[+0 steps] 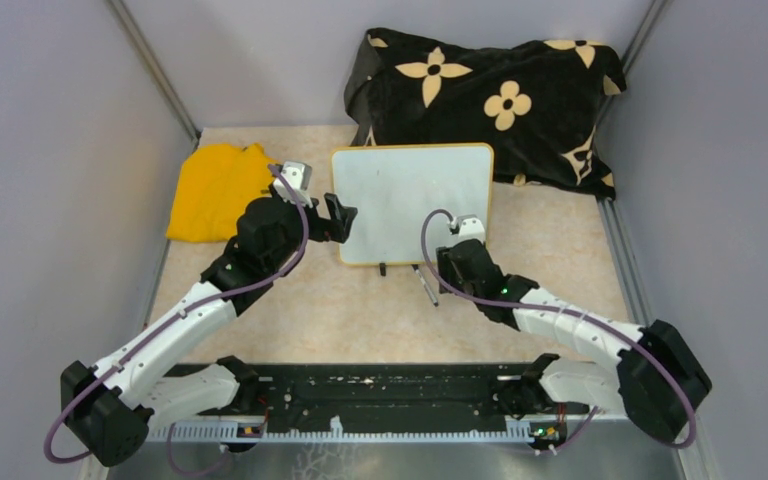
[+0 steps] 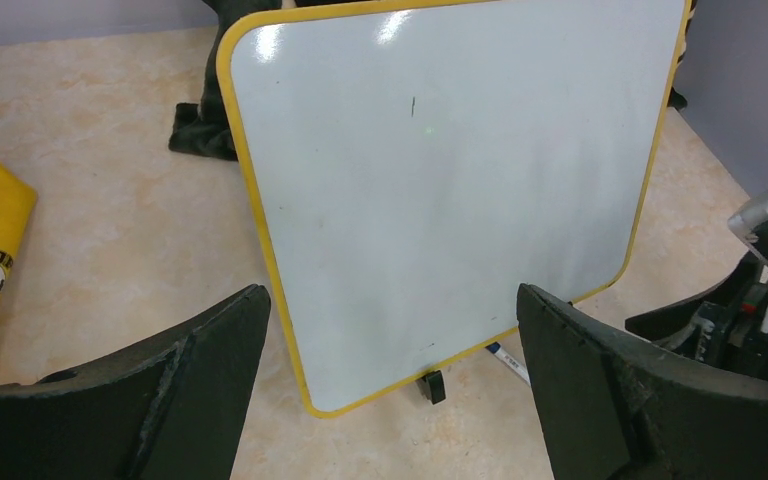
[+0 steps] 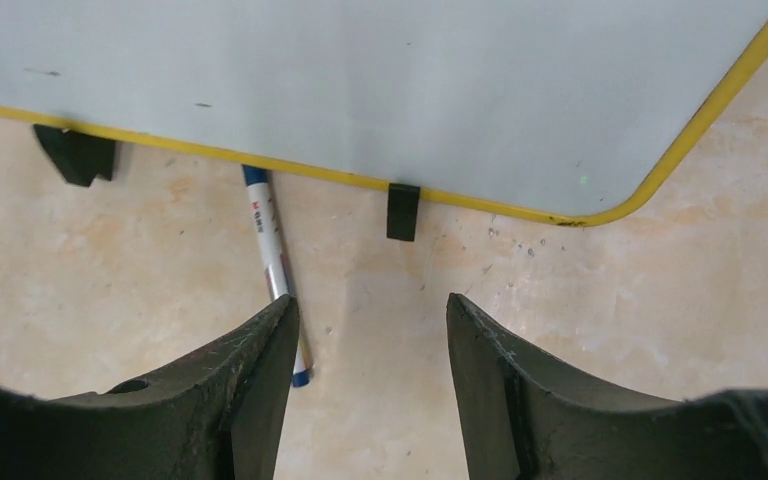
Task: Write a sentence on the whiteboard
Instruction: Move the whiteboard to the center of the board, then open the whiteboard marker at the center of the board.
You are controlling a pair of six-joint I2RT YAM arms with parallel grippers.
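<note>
The whiteboard (image 1: 410, 200) is a small white board with a yellow rim and black feet, standing mid-table. Its face (image 2: 440, 190) is blank apart from a few dark specks, and the sentence is not in view. A marker (image 3: 272, 255) with blue ends lies on the table just before the board's lower edge (image 3: 360, 80), also seen from above (image 1: 427, 285). My right gripper (image 3: 370, 305) hangs open over bare table, and the marker runs under its left fingertip. My left gripper (image 2: 390, 295) stands wide open at the board's left edge, holding nothing.
A folded yellow cloth (image 1: 215, 190) lies left of the board. A black cloth with cream flowers (image 1: 490, 100) is heaped behind it. Grey walls close in the table on three sides. My right arm's wrist (image 2: 760, 290) shows at the right of the left wrist view.
</note>
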